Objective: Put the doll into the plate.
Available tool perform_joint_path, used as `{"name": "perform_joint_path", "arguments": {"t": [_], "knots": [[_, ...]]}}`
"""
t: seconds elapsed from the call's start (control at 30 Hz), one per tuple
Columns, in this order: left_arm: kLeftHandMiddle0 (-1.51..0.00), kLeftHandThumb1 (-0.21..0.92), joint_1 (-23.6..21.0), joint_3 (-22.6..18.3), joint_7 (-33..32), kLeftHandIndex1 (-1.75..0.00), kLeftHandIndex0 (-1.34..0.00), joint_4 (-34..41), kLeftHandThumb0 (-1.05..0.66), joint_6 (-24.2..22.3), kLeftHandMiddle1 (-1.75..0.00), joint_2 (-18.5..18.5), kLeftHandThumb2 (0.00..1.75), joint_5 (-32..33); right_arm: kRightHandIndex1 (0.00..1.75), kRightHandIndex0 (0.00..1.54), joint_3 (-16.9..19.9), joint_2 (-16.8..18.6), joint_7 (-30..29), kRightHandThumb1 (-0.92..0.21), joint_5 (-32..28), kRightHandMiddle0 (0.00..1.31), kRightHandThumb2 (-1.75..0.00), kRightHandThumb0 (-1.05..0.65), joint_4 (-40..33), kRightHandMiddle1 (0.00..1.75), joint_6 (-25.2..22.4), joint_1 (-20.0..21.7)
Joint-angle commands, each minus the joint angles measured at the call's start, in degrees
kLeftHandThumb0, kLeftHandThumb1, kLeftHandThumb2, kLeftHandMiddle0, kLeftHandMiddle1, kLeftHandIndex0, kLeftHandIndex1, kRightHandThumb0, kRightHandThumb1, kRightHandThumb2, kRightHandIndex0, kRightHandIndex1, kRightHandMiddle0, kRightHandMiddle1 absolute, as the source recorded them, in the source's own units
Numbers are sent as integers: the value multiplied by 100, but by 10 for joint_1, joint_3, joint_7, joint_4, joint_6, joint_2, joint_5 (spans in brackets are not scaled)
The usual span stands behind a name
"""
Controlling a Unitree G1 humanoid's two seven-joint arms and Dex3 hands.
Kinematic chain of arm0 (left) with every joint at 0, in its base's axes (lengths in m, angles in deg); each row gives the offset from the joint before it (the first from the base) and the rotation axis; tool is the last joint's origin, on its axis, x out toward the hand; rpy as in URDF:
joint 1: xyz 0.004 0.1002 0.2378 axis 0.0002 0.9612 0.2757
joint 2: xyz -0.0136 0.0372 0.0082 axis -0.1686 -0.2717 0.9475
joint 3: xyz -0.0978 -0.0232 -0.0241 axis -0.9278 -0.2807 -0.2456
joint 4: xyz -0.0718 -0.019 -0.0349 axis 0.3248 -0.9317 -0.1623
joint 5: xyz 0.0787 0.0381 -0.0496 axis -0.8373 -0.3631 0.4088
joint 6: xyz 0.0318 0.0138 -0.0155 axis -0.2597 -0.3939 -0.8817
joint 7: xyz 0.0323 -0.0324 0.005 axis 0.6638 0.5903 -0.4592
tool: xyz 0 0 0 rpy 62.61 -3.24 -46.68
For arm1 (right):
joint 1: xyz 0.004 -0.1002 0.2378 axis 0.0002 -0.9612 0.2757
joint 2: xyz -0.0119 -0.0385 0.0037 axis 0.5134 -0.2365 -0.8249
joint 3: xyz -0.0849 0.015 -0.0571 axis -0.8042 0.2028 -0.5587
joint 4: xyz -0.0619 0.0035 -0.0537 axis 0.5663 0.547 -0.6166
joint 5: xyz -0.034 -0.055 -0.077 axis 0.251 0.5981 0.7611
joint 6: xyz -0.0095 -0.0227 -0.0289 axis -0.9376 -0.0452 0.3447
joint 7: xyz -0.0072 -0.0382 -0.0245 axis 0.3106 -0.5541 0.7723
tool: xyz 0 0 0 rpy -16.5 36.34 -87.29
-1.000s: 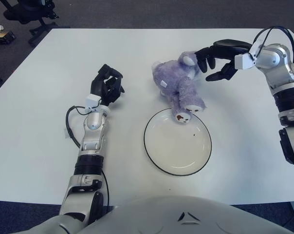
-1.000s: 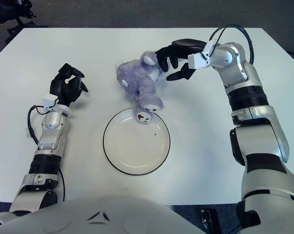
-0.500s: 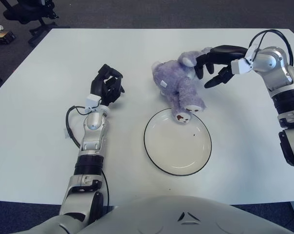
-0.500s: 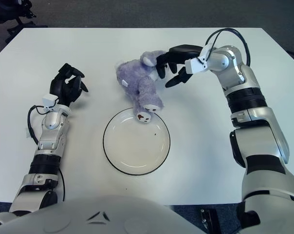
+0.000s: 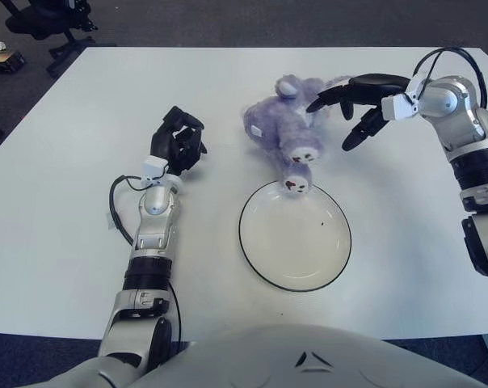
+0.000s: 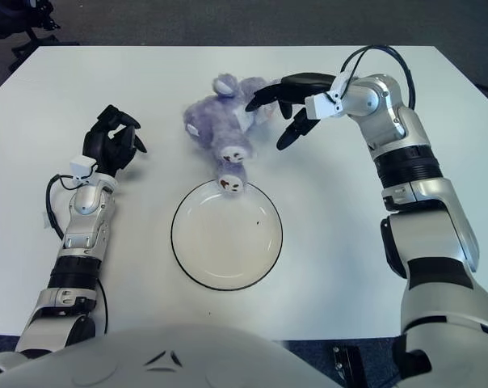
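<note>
While my right hand [image 5: 353, 101] reaches the doll [image 5: 283, 129], the plate [image 5: 295, 235] holds nothing.
Left eye view: doll lies on the table [image 5: 66, 194], one foot at the plate's far rim; my right fingers [image 5: 329, 94] are spread, touching its head, gripping nothing. Right eye view: my left hand [image 6: 111, 147] shows curled, left of the doll, well apart.

Doll [image 5: 283, 128] fuzzy plush; plate [image 5: 260, 259] glossy.
</note>
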Motion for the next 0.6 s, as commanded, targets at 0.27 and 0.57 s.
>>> {"name": "perform_joint_path", "arguments": {"t": [0.27,0.57], "knots": [[-92,92,33,1,2,-175,-54,-23,-26,4,-175,8,45,4,4,60,11,-5,-27,-87,10,10,0,-22,-45,0,-28,-23],[-92,92,33,1,1,-175,-54,-21,-26,2,-175,9,45,3,23,73,14,-3,-32,-87,8,11,0,-20,-64,0,-58,-30]]}}
